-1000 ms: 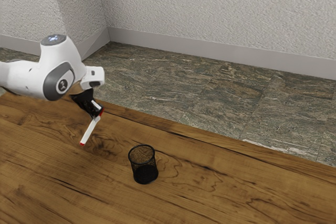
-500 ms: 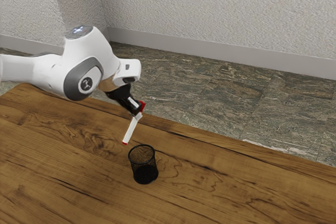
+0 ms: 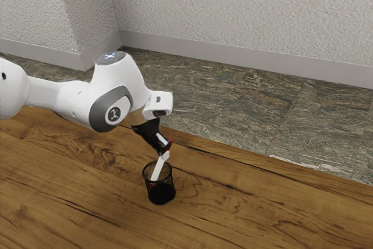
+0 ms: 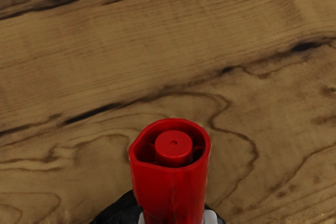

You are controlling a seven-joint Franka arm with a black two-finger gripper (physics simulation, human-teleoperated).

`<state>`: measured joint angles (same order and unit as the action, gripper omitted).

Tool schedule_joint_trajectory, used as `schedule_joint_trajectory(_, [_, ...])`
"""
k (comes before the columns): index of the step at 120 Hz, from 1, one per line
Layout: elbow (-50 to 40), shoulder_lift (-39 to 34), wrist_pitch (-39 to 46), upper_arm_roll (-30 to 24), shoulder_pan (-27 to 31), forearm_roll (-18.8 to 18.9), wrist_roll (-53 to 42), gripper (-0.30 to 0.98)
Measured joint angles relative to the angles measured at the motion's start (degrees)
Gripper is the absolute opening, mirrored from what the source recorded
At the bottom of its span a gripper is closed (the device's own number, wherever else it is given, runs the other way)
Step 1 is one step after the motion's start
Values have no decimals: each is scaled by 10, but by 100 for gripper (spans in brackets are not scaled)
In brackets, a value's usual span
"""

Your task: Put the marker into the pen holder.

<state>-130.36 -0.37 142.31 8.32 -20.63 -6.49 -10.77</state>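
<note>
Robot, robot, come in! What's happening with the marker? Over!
Gripper shut on marker. Marker slanted, lower end at pen holder's mouth. No obstacle seen. Over.

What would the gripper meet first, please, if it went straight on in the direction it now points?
Probably the pen holder, at its rim: the gripper, shut on the marker, slants down close above it. Depth is unclear, so its line may instead pass beside the holder to the table.
</note>
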Motion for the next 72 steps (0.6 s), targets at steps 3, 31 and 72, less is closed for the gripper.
schedule_joint_trajectory(3, [-8,0,0,-2,2,0,0,-10])
schedule_joint_trajectory(31, [-50,-10,-4,9,-6,-6,-4,21])
schedule_joint_trajectory(72, [275,-44,-328,41,17,72,-66,59])
